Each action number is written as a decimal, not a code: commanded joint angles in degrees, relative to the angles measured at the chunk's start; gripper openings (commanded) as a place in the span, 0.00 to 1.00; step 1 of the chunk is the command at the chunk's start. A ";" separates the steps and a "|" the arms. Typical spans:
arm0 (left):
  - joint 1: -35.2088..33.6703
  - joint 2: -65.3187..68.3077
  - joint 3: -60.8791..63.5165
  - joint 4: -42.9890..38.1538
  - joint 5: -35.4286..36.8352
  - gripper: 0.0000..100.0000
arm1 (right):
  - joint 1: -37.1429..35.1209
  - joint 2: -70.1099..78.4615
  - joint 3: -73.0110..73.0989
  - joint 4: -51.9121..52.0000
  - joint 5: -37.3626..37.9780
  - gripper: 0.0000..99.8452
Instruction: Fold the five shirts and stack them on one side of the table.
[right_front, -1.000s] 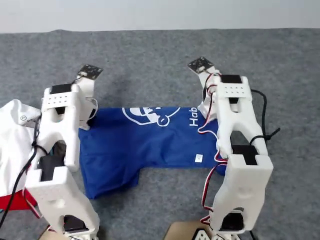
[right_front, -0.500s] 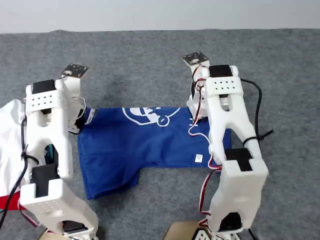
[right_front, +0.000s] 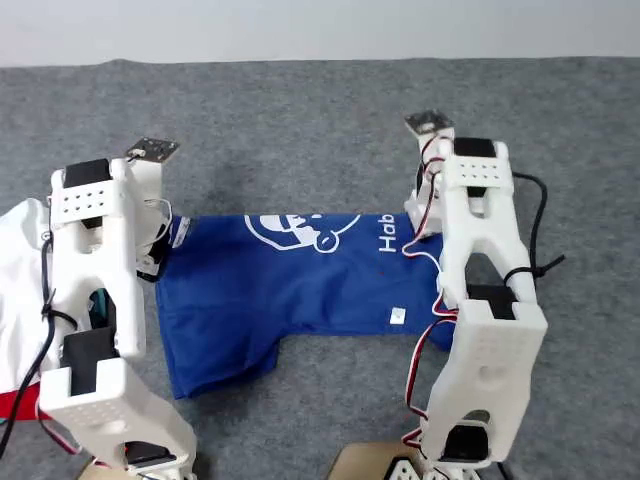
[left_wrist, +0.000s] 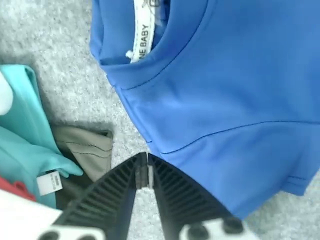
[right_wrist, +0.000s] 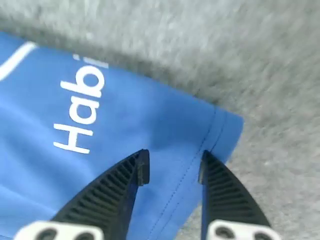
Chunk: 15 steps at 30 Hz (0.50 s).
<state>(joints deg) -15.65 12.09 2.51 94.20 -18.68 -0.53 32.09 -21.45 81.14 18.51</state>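
Blue shirt (right_front: 290, 285) on grey table (right_front: 300, 110)

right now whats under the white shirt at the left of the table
A red garment pokes out from under the white shirt at its near edge, with teal cloth and olive cloth beside it. How far they run beneath is covered.
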 joint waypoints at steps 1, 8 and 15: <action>0.00 -3.08 -1.63 0.53 0.35 0.01 | 0.75 -1.19 -5.54 1.01 0.70 0.19; 0.00 -2.90 -1.63 0.62 0.35 0.01 | 1.98 0.04 -5.98 2.15 0.62 0.19; 0.09 -2.81 -1.63 0.53 0.35 0.01 | 3.03 1.80 -6.77 1.80 0.53 0.19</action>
<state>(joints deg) -15.65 12.09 2.51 94.20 -18.68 2.02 33.85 -25.49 83.69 18.77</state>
